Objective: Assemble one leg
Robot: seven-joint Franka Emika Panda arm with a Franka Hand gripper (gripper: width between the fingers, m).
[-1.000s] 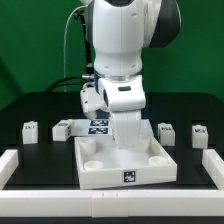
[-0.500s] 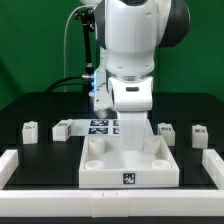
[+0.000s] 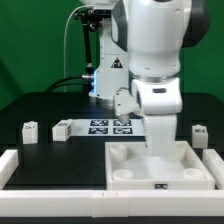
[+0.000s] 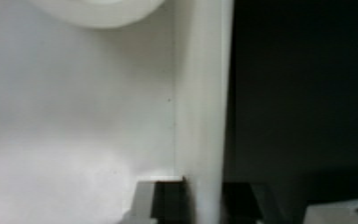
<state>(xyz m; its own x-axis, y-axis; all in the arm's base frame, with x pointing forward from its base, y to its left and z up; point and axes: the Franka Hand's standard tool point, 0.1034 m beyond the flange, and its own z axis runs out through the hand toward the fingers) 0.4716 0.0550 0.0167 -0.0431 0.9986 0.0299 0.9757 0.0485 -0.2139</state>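
While the arm point(image 3: 158, 60) bends over the table, gripper point(image 4: 202, 203): jaws narrowed onto the far rim of the panel. One finger sits on each side of that rim, and I see no gap at either pad in the wrist view.
Held item: the large white panel point(image 3: 130, 180), pinched by its raised rim point(image 4: 202, 100); no leg is in the jaws.
Panel position: flat on the dark table, near side, towards the exterior view's right. A round socket point(image 4: 96, 10) shows inside the rim.
Legs: three in view, all loose on the table at the far side. Leg A point(image 3: 30, 131) and leg B point(image 3: 62, 128) lie on the exterior view's left, well apart from the panel. Leg C point(image 3: 198, 134) is on the exterior view's right, just beyond the panel's far corner.
Marker board point(image 3: 110, 126): far of the panel, between leg B and the arm.
Step in hand (my reading): placing the panel ready, before any leg is fetched.
Doing it well: hold the rim square between the pads and slide the panel flat and slowly. A pinch at one edge like this lets it swing or tip.
Watch: leg C is close, so clear it and do not nudge it.
Release: open fully and lift straight up, so a finger does not drag the rim.
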